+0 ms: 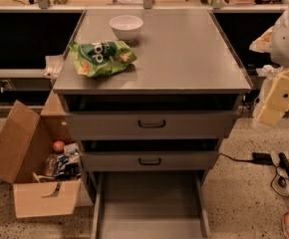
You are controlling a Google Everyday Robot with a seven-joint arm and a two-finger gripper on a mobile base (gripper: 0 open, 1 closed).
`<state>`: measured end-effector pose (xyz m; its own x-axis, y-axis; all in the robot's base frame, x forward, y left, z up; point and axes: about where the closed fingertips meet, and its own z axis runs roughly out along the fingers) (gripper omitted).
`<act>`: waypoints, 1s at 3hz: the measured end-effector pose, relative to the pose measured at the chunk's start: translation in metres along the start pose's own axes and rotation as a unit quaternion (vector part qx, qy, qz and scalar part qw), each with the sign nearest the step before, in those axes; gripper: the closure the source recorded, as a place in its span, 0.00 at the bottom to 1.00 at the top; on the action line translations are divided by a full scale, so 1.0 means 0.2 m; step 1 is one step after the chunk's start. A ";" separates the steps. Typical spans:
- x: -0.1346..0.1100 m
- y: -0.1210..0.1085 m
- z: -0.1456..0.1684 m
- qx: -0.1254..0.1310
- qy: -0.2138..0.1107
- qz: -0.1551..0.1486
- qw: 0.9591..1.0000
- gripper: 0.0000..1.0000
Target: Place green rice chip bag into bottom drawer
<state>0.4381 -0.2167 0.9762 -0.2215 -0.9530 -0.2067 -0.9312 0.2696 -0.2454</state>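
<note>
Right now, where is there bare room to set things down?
The bottom drawer floor is bare between its side walls. On the cabinet top, the right half is free; the left is crowded by the green rice chip bag and white bowl. The end effector hangs beyond its right edge.

Gripper (273,106) is seen beyond the right edge of the cabinet top (184,59). Leftward, bare surface is offered. At far left, passage is blocked by green rice chip bag (102,58) and white bowl (126,26). Below-left, bottom drawer (149,203) is found open, overhung at its rear by upper drawers (152,125).
</note>
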 end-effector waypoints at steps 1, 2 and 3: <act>0.00 0.00 0.00 0.000 0.000 0.000 1.000 0.00; -0.11 -0.13 0.05 0.014 -0.024 -0.021 0.999 0.00; -0.32 -0.33 0.17 0.025 -0.078 -0.050 0.995 0.00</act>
<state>0.5228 -0.1692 0.9737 -0.0767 -0.9437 -0.3217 -0.9300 0.1840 -0.3182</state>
